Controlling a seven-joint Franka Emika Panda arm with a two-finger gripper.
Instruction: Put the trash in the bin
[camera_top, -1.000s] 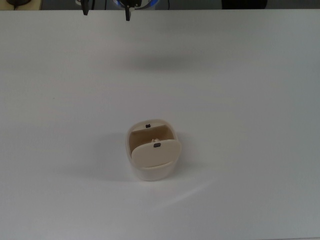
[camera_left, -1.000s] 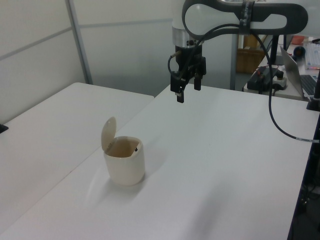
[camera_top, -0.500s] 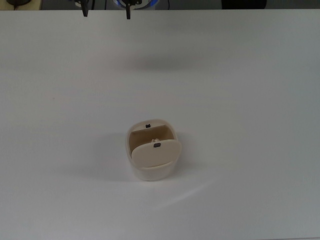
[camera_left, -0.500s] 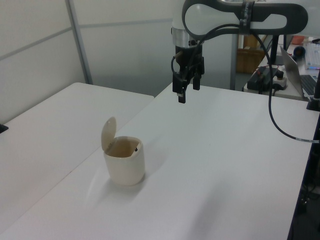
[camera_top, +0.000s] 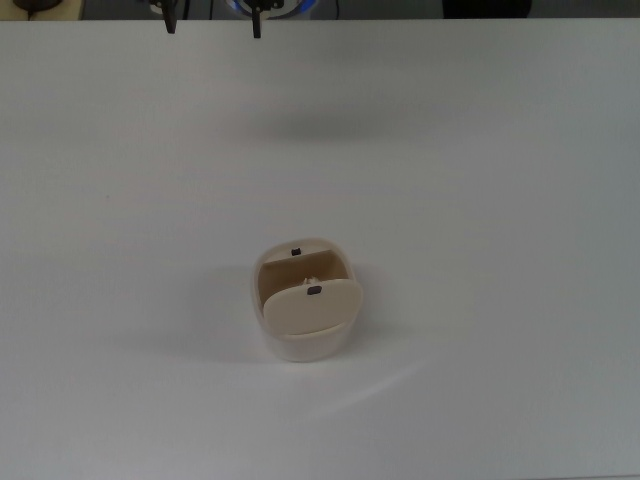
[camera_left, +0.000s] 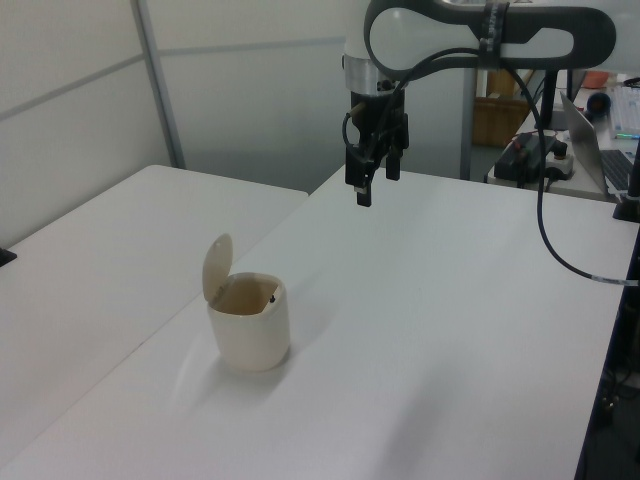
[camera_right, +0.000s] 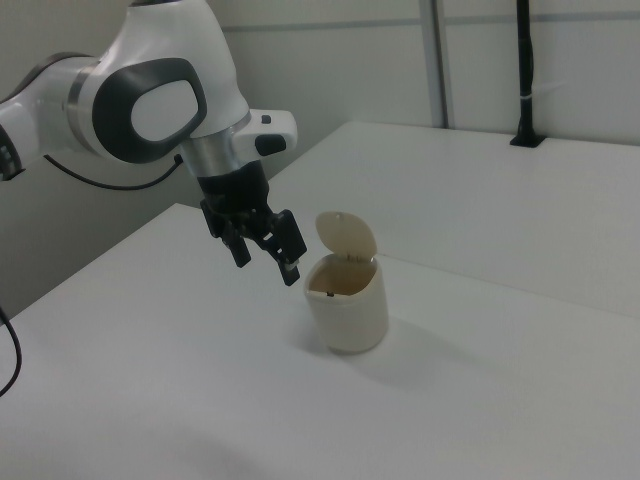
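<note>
The beige bin (camera_top: 305, 318) stands on the white table (camera_top: 480, 200) with its flap lid (camera_top: 312, 305) swung up. It also shows in the left view (camera_left: 250, 325) and the right view (camera_right: 347, 305). The gripper (camera_left: 375, 186) hangs open and empty well above the table, far behind the bin in the top view (camera_top: 213, 27) and just left of it in the right view (camera_right: 267, 267). No paper ball lies on the table. A small pale bit (camera_top: 312, 282) shows inside the bin's mouth; I cannot tell whether it is the trash.
A second white table (camera_left: 90, 250) adjoins on the left view's left. A laptop and gear (camera_left: 600, 140) sit at the left view's far right, with a black cable (camera_left: 560, 240) hanging from the arm. A black pole (camera_right: 523, 70) stands on the far table in the right view.
The gripper stayed in essentially the same place throughout. The bin has not moved.
</note>
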